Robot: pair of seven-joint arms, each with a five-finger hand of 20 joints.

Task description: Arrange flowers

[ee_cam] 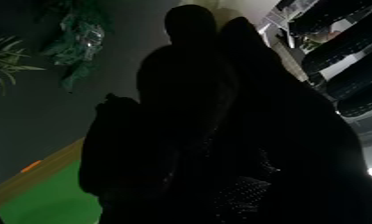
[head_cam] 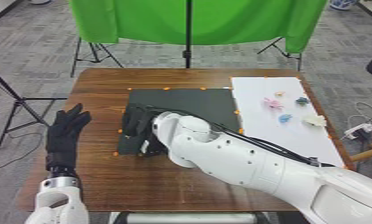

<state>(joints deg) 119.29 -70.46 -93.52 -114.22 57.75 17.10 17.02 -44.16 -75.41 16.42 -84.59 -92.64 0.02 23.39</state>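
Note:
In the head view my right hand point(head_cam: 140, 120) is over the black mat point(head_cam: 178, 95), partly hidden by its own white arm. My left hand point(head_cam: 67, 125) stands over the table's left side, its fingers open and pointing away. Small flowers lie on the white sheet: pink point(head_cam: 273, 104), light blue point(head_cam: 285, 118), dark blue point(head_cam: 302, 101), cream point(head_cam: 316, 120) and peach point(head_cam: 279, 94). The right wrist view has my right hand point(ee_cam: 187, 110) dark in the middle, a pale blurred thing point(ee_cam: 223, 13) by its tip, green leaves point(ee_cam: 76, 40) beyond, and my left hand point(ee_cam: 342, 47).
The brown wooden table point(head_cam: 102, 82) carries the mat and, on its right side, the white sheet point(head_cam: 253, 90). Orange markers line both. A green cloth point(head_cam: 147, 25) hangs on stands behind the table. A spiky green plant point(ee_cam: 5, 60) is in the right wrist view.

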